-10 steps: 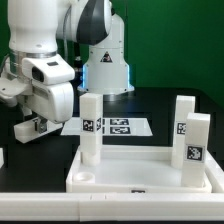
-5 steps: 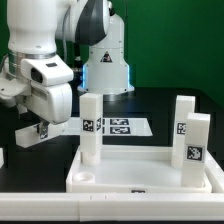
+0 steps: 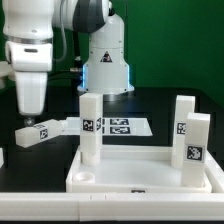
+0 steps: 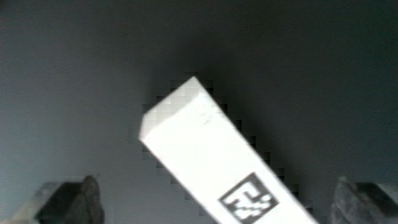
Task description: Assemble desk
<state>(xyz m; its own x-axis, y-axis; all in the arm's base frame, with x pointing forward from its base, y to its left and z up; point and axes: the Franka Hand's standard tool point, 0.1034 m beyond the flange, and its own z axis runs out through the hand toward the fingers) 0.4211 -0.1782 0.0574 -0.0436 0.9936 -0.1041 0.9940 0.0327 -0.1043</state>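
The loose leg [image 3: 38,131], light, stiff and slick, invites a mid-length grasp; the gripper [image 4: 217,203] hangs fingers apart at its twelve o'clock.

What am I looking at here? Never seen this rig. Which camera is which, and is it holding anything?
It is a single robot arm putting together a small white model desk. The exterior view is a fixed camera facing the table. There the desk panel lies flat with three legs already standing in its corner sockets. A fourth leg lies loose on the black table, beside the flat marker board. The wrist view looks down from the arm's hand: the two dark shapes at the picture's edge are the fingers of the gripper, spread apart with the loose leg lying between and below them. Nothing is held.
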